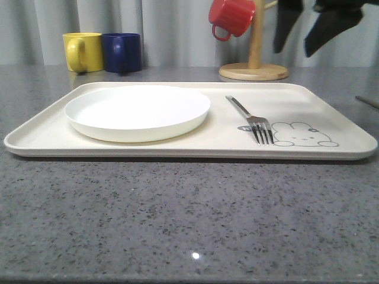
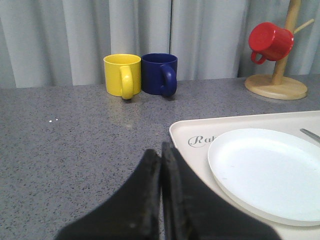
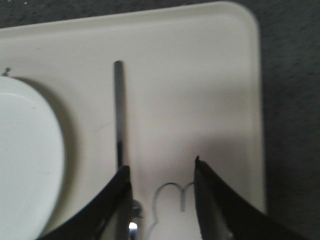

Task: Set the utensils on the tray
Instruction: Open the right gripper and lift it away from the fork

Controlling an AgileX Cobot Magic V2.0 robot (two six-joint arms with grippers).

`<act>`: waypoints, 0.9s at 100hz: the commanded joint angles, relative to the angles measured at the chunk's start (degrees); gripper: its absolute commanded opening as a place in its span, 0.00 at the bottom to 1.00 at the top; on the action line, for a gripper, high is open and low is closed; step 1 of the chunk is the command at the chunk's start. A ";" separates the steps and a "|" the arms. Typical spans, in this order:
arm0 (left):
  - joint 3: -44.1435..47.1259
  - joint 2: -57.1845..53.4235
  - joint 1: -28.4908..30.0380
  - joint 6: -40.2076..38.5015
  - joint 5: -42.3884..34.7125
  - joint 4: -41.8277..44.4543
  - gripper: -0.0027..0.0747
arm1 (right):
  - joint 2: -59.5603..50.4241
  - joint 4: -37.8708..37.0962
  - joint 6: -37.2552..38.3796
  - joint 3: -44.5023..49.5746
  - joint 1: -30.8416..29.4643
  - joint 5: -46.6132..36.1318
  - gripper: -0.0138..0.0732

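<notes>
Fork (image 1: 251, 119), slim shiny silver, four tines, lies flat on cream rounded-rectangle tray (image 1: 177, 148) beside round white plate (image 1: 137, 111). Right end effector (image 3: 160, 172) fingers apart above it; left end effector (image 2: 161, 155) closed, empty.

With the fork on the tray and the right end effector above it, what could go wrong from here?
1. The right end effector hangs open with one finger over the fork; dropping or sweeping sideways could drag it toward the plate.
2. A metal piece lies off the tray at the table's right edge; it may be awkward to reach.
3. The left end effector, shut, is held well above the table and could nudge the tray only if lowered.
</notes>
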 commanded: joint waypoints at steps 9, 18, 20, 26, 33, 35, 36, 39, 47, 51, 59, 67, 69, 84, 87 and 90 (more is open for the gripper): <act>-1.61 0.29 -0.21 0.02 -4.86 -0.11 0.01 | -5.46 0.57 -11.19 -1.90 -8.23 3.72 0.52; -1.61 0.29 -0.21 0.02 -4.86 -0.11 0.01 | -5.61 4.40 -17.53 -1.84 -13.61 5.24 0.52; -1.61 0.29 -0.21 0.02 -4.86 -0.11 0.01 | -5.61 5.54 -18.50 -1.71 -14.90 5.39 0.52; -1.61 0.29 -0.21 0.02 -4.86 -0.11 0.01 | -5.39 9.28 -22.82 -1.30 -18.52 5.39 0.52; -1.61 0.29 -0.21 0.02 -4.86 -0.11 0.01 | -5.18 12.32 -26.62 -0.93 -22.03 5.39 0.52; -1.61 0.29 -0.21 0.02 -4.86 -0.11 0.01 | -5.01 12.95 -27.52 -0.92 -22.64 5.39 0.52; -1.61 0.29 -0.21 0.02 -4.86 -0.11 0.01 | -4.97 13.10 -27.78 -0.92 -23.24 5.39 0.52; -1.61 0.29 -0.21 0.02 -4.86 -0.11 0.01 | -4.84 13.64 -29.00 -0.92 -24.35 5.33 0.52; -1.61 0.29 -0.21 0.02 -4.86 -0.11 0.01 | -4.18 14.38 -31.37 -0.92 -27.10 5.26 0.52; -1.61 0.29 -0.21 0.02 -4.86 -0.11 0.01 | -3.74 14.87 -32.91 -0.92 -27.97 5.26 0.52; -1.61 0.29 -0.21 0.02 -4.86 -0.11 0.01 | -2.41 16.95 -36.20 -0.92 -29.43 5.45 0.52; -1.61 0.29 -0.21 0.02 -4.86 -0.11 0.01 | -0.84 19.45 -39.42 -0.92 -29.78 5.51 0.52; -1.61 0.29 -0.21 0.02 -4.86 -0.11 0.01 | -0.40 19.83 -39.78 -0.92 -29.78 5.45 0.52; -1.61 0.29 -0.21 0.02 -4.86 -0.11 0.01 | 2.69 20.26 -40.31 -0.92 -29.78 4.84 0.52; -1.61 0.29 -0.21 0.02 -4.86 -0.11 0.01 | 3.34 20.26 -40.31 -0.92 -29.78 4.77 0.52; -1.61 0.29 -0.21 0.02 -4.86 -0.11 0.01 | 3.95 20.26 -40.31 -0.92 -29.78 4.76 0.52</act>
